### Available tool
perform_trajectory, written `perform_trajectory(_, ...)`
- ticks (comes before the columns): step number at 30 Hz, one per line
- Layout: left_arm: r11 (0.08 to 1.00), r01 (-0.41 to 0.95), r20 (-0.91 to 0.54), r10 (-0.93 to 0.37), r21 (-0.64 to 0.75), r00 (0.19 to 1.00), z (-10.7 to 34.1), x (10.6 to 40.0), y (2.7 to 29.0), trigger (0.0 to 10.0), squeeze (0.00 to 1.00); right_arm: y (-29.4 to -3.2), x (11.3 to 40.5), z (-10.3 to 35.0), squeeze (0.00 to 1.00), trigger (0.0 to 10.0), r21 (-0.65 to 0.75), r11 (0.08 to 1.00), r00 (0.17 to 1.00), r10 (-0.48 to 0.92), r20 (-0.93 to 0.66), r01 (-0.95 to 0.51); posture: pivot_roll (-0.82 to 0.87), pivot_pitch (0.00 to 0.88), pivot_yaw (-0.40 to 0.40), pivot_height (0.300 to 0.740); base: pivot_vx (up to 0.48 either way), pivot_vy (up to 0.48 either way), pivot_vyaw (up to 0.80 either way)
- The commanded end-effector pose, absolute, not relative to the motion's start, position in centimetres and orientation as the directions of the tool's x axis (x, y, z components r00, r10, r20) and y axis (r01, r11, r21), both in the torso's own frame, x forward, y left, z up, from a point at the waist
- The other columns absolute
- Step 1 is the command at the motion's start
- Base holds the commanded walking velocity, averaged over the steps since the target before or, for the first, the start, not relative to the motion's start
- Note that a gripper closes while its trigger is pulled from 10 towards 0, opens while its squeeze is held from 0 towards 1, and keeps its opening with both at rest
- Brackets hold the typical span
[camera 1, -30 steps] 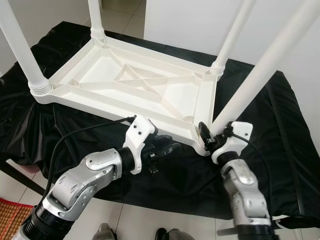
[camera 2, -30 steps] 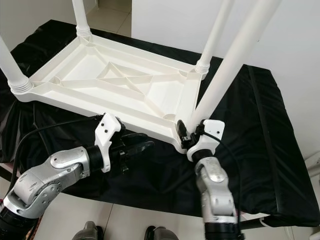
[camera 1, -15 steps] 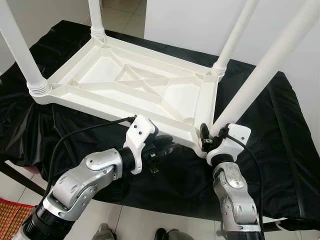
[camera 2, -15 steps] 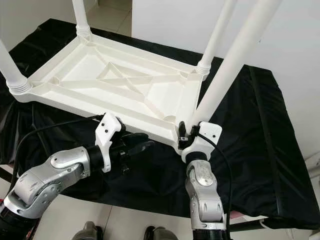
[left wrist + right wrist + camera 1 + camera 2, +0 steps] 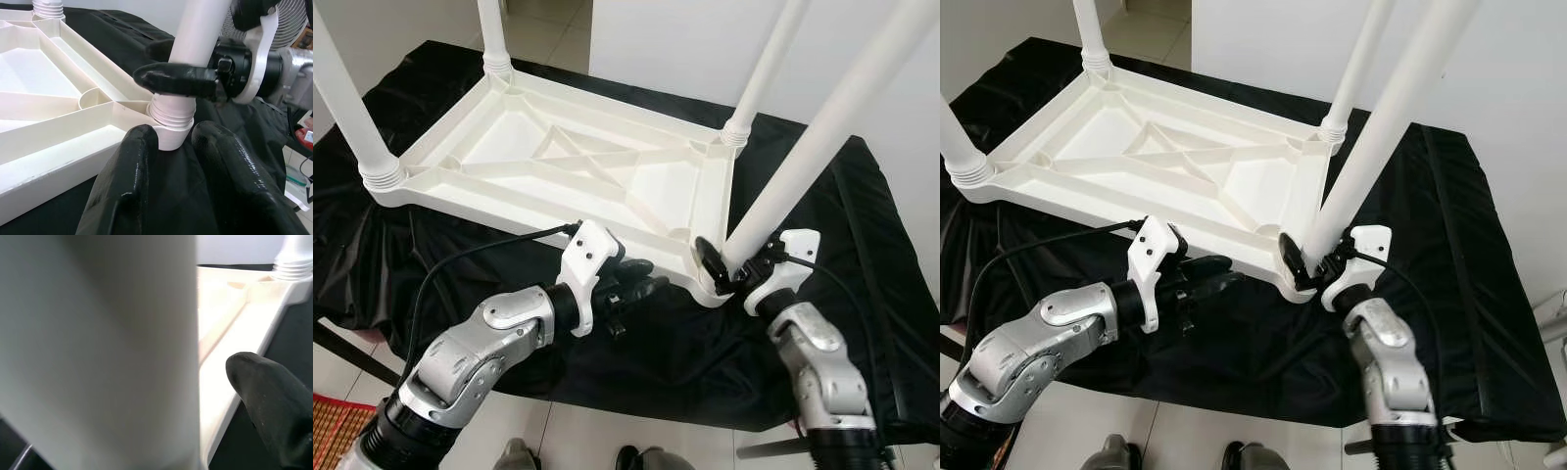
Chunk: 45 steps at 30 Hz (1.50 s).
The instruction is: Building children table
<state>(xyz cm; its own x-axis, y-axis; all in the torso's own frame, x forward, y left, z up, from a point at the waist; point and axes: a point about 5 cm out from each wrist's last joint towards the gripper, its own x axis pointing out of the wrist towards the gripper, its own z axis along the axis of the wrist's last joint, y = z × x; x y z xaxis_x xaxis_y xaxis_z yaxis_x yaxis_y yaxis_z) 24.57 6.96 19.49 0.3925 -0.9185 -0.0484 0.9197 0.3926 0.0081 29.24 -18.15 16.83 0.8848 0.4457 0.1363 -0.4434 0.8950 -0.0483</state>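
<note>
a: legs first. how many are on?

b: four white legs, counted: three standing in their corner sockets of the upturned children table (image 5: 578, 166), at 9, 11 and 1 o'clock, and the fourth leg (image 5: 822, 147) at the near corner, about 5 o'clock, leaning out toward 1 o'clock. one table, lying top-down on the black-draped counter (image 5: 862, 225).

a: what has changed in the last second?

b: the right gripper (image 5: 736, 266) has swung its wrist round. half a second ago its white housing sat below the leg base, now it sits out to 3 o'clock of it. its fingers stand open around the fourth leg low down, just above the threaded collar. the leg's lean looks about the same.

a: meaning?

b: my guess is that it's about to turn the leg to screw it into the socket (image 5: 168, 133). the left wrist view shows ribbed thread above the socket rim, so it isn't fully home. this would be the last leg, so the build is close to done.

a: and the left?

b: the left gripper (image 5: 631, 286) hovers just short of the near rim of the table at 6 o'clock, fingers (image 5: 128, 181) narrowly apart and short of that corner socket, gripping nothing that i can see.
</note>
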Motion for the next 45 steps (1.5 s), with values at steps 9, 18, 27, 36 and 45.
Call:
perform_trajectory(9, 0.296, 0.955, -0.058, -0.954, -0.009, 0.295, 19.5, 24.0, 6.9, 10.0, 0.0, -18.3, 30.3, 16.5, 0.0, 10.0, -0.098, 0.789, 0.782, 0.614, 0.104, -0.607, 0.12, 0.152, -0.08, 0.74, 0.0, 0.0, 0.0)
perform_trajectory(18, 0.292, 0.956, -0.066, -0.954, -0.009, 0.291, 19.5, 24.0, 7.1, 10.0, 0.0, -18.4, 31.0, 15.6, 0.0, 10.0, -0.124, 0.747, 0.745, 0.664, 0.073, -0.653, 0.14, 0.151, -0.065, 0.74, 0.0, 0.0, 0.0)
perform_trajectory(27, 0.294, 0.956, -0.068, -0.954, -0.01, 0.293, 19.6, 24.0, 7.2, 10.0, 0.0, -18.9, 31.4, 15.4, 0.0, 0.0, -0.128, 0.734, 0.731, 0.678, 0.079, -0.667, 0.14, 0.15, -0.066, 0.74, 0.0, 0.0, 0.0)
perform_trajectory(36, 0.299, 0.954, -0.065, -0.953, -0.014, 0.297, 19.6, 23.9, 7.2, 10.0, 0.0, -19.0, 31.2, 15.3, 0.0, 0.0, -0.074, 0.765, 0.758, 0.644, 0.101, -0.64, 0.14, 0.154, -0.074, 0.74, 0.0, 0.0, 0.0)
perform_trajectory(45, 0.304, 0.953, -0.063, -0.951, -0.016, 0.302, 19.5, 23.9, 7.1, 10.0, 0.0, -18.6, 30.7, 14.7, 0.0, 10.0, -0.042, 0.863, 0.86, 0.505, 0.076, -0.503, 0.13, 0.163, -0.088, 0.74, 0.0, 0.0, 0.0)
